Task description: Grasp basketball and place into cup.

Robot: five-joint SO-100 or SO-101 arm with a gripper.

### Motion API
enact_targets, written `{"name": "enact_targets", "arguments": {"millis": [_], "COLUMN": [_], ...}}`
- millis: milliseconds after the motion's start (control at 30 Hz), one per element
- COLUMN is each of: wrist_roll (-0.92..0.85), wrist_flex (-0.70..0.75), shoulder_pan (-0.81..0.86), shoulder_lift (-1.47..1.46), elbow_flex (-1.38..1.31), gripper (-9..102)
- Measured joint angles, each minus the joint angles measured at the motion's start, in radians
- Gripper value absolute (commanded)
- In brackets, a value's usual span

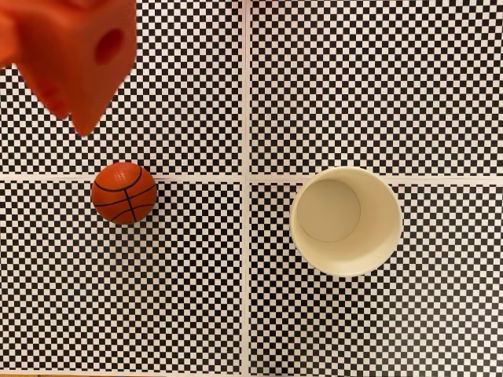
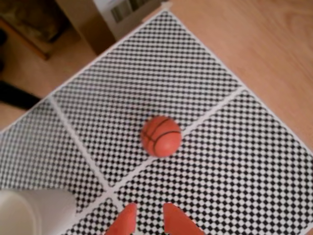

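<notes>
One basketball (image 1: 123, 192) sits at nine o'clock from the cup (image 1: 346, 221), well apart; the gripper (image 2: 149, 215) hangs open, empty.

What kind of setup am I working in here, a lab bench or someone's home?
Probably a home or hobby setup: a checkerboard mat lies on a wood floor or tabletop, with a cardboard box beside it. On the mat are a toy basketball and a paper cup.

A boxy, blurred orange arm part (image 1: 71, 55) with one round hole fills the fixed view's upper left; two pointed orange fingertips (image 2: 124, 223) show bottom centre of the wrist view
</notes>
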Motion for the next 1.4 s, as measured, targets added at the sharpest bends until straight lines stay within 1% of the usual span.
{"name": "enact_targets", "arguments": {"millis": [567, 833, 1100, 1133, 1200, 1233, 1333, 1400], "wrist_roll": [-0.041, 0.009, -0.049, -0.054, -0.057, -0.057, -0.057, -0.057], "wrist_flex": [-0.015, -0.028, -0.072, -0.074, -0.074, -0.074, -0.074, -0.081], "shoulder_pan": [-0.003, 0.000, 0.003, 0.005, 0.005, 0.002, -0.025, -0.031], "shoulder_lift": [-0.144, -0.196, -0.233, -0.235, -0.239, -0.241, -0.247, -0.249], "elbow_flex": [0.009, 0.009, 0.009, 0.009, 0.009, 0.009, 0.009, 0.009], "gripper": [0, 0, 0, 2, 12, 15, 18, 24]}}
